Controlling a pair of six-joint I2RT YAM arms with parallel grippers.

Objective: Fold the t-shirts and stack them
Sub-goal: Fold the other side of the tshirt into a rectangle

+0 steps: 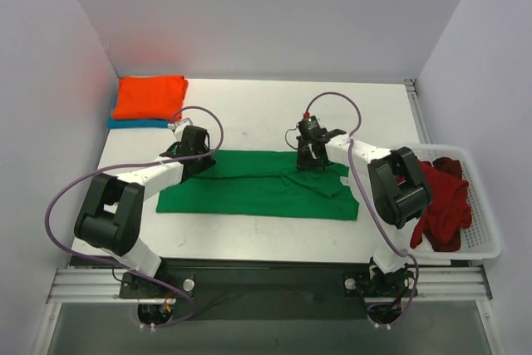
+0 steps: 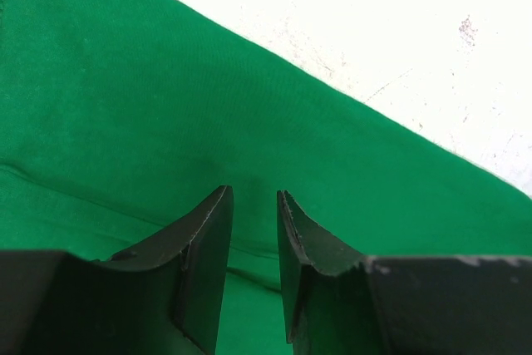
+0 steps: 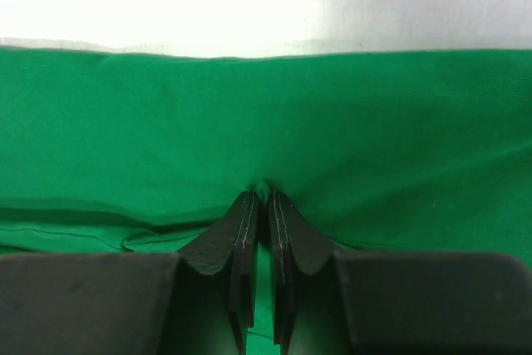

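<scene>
A bright green t-shirt [image 1: 258, 184] lies flat on the table as a long folded band. My left gripper [image 1: 197, 162] is at its far left edge; in the left wrist view the gripper [image 2: 253, 194] is slightly open just over the green cloth [image 2: 166, 106], with nothing between the jaws. My right gripper [image 1: 312, 160] is at the far edge near the collar end; in the right wrist view it [image 3: 263, 193] is shut on a small pinch of the green cloth [image 3: 374, 122]. An orange t-shirt [image 1: 150, 96] lies folded on a teal-blue one [image 1: 133, 123] at the back left. Dark red t-shirts [image 1: 443, 201] lie in the basket.
A white plastic basket [image 1: 486, 230] stands at the right table edge, beside the right arm. White walls close in the back and both sides. Bare white table [image 1: 249, 114] lies behind the green shirt and in a strip in front of it.
</scene>
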